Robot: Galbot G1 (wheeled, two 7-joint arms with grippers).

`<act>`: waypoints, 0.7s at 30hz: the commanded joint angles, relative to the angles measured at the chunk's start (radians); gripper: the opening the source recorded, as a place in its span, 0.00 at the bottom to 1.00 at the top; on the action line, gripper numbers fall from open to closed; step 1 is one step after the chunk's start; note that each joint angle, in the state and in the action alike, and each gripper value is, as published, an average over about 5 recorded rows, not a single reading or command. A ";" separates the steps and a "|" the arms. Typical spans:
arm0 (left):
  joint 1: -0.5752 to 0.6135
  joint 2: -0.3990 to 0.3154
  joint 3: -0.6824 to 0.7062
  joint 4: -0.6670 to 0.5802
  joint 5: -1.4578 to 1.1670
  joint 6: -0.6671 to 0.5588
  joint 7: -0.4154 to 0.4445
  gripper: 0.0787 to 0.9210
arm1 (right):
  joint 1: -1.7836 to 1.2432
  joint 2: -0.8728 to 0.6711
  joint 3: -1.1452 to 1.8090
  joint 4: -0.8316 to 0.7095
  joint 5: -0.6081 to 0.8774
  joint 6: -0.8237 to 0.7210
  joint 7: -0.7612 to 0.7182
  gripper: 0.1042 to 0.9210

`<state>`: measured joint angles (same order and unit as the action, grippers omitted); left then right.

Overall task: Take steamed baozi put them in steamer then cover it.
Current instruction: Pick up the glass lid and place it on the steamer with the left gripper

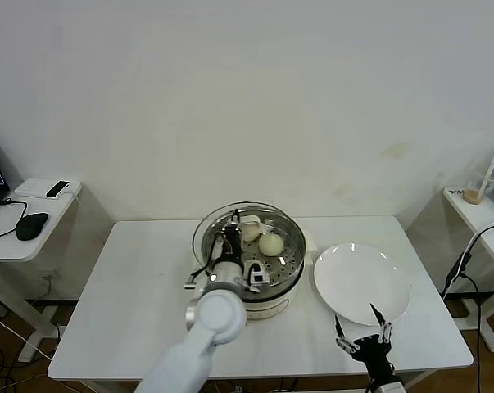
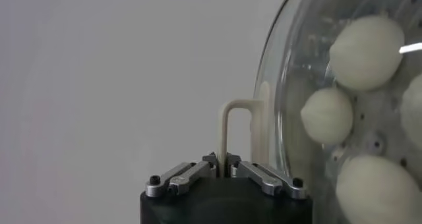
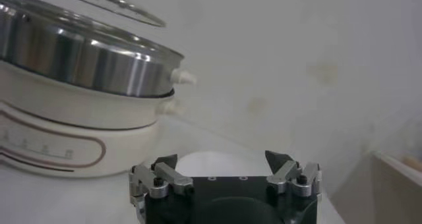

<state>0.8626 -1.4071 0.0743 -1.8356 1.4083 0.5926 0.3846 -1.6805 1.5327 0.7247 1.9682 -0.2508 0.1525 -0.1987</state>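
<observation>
The steamer (image 1: pixel 273 288) stands mid-table, a shiny steel pot on a white base (image 3: pixel 72 123). Cream-white baozi (image 1: pixel 271 244) lie on its perforated tray. In the left wrist view four baozi (image 2: pixel 366 53) show through the glass. My left gripper (image 1: pixel 233 236) is shut on the cream handle (image 2: pixel 224 130) of the glass cover (image 2: pixel 297 80), its jaws (image 2: pixel 221 161) pinching one leg of the handle. The cover (image 3: pixel 112 1) hangs tilted just above the pot's rim (image 3: pixel 86 60). My right gripper (image 1: pixel 363 332) waits open and holds nothing near the table's front edge, to the steamer's right.
A bare white plate (image 1: pixel 361 282) lies right of the steamer, just beyond the right gripper (image 3: pixel 224 166). A side table with a mouse (image 1: pixel 31 225) stands at the left. Another with a cup (image 1: pixel 482 187) stands at the right. A wall runs behind the table.
</observation>
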 commanded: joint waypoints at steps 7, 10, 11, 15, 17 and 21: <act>0.002 -0.081 0.039 0.044 0.097 -0.004 0.007 0.08 | 0.000 -0.001 -0.009 -0.010 -0.011 0.001 -0.002 0.88; 0.007 -0.082 0.034 0.055 0.110 -0.013 -0.002 0.08 | 0.000 -0.004 -0.010 -0.011 -0.010 0.002 -0.003 0.88; 0.009 -0.082 0.033 0.059 0.115 -0.016 -0.006 0.08 | 0.000 -0.005 -0.010 -0.012 -0.010 0.002 -0.003 0.88; 0.016 -0.086 0.026 0.076 0.125 -0.028 -0.023 0.08 | 0.001 -0.009 -0.013 -0.017 -0.010 0.004 -0.004 0.88; 0.018 -0.087 0.022 0.083 0.127 -0.031 -0.030 0.08 | 0.000 -0.012 -0.013 -0.019 -0.009 0.005 -0.004 0.88; 0.016 -0.087 0.015 0.096 0.126 -0.036 -0.037 0.08 | -0.001 -0.015 -0.013 -0.020 -0.009 0.006 -0.005 0.88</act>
<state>0.8804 -1.4832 0.0901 -1.7639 1.5125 0.5637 0.3613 -1.6812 1.5185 0.7119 1.9507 -0.2590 0.1578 -0.2032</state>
